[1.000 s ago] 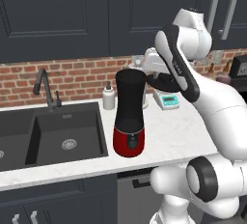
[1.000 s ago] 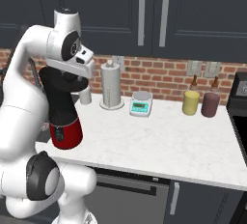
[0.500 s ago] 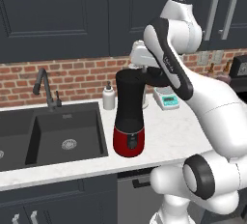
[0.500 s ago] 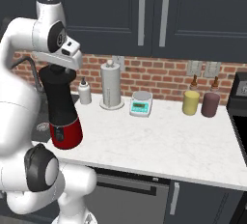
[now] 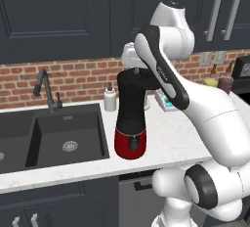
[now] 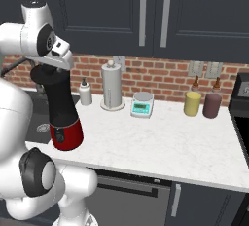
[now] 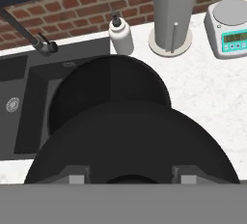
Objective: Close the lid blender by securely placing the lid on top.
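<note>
So you've got the soap bottle [image 7: 120,35] and paper towel holder [image 7: 173,10] behind along the counter's [image 6: 160,142] back edge, blender [image 5: 130,123] upright near the sink [image 5: 53,138], lid [image 7: 130,141] flat, held in the gripper [image 7: 128,175] just above the jar.

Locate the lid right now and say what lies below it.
The lid is held in the gripper just above the blender, which stands on the counter beside the sink. In the hand view the lid sits low, overlapping the jar's rim.

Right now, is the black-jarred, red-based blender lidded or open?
Open: in the hand view, the round black lid sits off-centre from the blender mouth.
</note>
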### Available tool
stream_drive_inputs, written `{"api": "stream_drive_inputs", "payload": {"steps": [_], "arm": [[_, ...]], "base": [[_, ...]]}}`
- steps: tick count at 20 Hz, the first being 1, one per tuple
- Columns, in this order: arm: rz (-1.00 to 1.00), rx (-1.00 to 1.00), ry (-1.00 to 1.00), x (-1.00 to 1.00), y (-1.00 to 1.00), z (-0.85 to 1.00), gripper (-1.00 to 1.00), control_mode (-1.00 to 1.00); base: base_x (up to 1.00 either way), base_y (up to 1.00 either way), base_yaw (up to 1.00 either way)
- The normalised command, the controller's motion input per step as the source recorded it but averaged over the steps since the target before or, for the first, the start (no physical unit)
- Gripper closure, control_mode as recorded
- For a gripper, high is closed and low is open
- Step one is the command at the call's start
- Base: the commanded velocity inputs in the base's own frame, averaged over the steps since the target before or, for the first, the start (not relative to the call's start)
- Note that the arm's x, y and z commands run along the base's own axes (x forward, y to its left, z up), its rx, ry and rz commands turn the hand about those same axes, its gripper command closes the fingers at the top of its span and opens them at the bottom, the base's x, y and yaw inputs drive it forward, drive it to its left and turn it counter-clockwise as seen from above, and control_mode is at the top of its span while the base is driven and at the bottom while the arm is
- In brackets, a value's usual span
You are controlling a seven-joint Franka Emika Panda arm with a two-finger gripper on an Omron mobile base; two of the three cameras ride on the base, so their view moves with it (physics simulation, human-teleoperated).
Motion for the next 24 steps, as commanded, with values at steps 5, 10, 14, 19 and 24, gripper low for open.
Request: {"api": "stream_drive_inputs", "payload": {"steps": [5,10,14,19,24], "arm": [[0.00,0.00,-0.06,0.04,0.06,-0.15,1.00,-1.00],[0.00,0.00,-0.02,0.15,0.06,-0.16,1.00,-1.00],[0.00,0.00,-0.02,0.23,0.05,-0.08,1.00,-1.00],[0.00,0.00,-0.05,0.23,0.10,0.00,1.00,-1.00],[0.00,-0.02,-0.08,0.21,0.12,-0.01,1.00,-1.00]], "base": [[0.00,0.00,0.00],[0.00,0.00,0.00],[0.00,0.00,0.00],[0.00,0.00,0.00],[0.00,0.00,0.00]]}}
